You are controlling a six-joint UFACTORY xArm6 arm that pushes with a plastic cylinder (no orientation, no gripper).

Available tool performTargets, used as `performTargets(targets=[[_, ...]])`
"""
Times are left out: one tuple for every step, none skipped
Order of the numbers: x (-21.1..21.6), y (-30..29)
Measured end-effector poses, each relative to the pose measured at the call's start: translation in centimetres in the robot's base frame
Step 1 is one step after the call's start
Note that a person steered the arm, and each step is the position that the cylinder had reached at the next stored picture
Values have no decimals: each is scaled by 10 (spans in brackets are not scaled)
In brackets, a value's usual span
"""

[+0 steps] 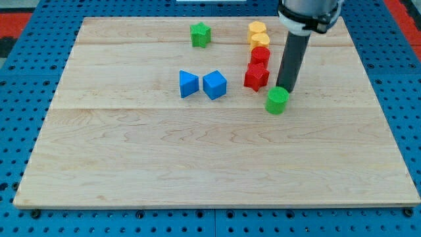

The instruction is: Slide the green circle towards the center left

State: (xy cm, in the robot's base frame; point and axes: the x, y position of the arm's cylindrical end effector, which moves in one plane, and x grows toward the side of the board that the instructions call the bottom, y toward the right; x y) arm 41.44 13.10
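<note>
The wooden surface [197, 171] lies bare across its whole lower half and along the view's left. The green circle [277, 101], a short bright cylinder, stands right of centre, well clear of every edge. My tip [285, 88] touches its upper right side; I carry no hand, only this rod. To the circle's left sit the red star [256, 76] and, farther off, a blue cube [214, 85] and blue triangle [188, 83].
</note>
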Motion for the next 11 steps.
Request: performTargets(targets=[[33,-1],[57,4],[97,39],[73,-10],[47,-33],[45,-99],[39,-221],[35,-244],[46,-262],[46,-284],[46,-290]])
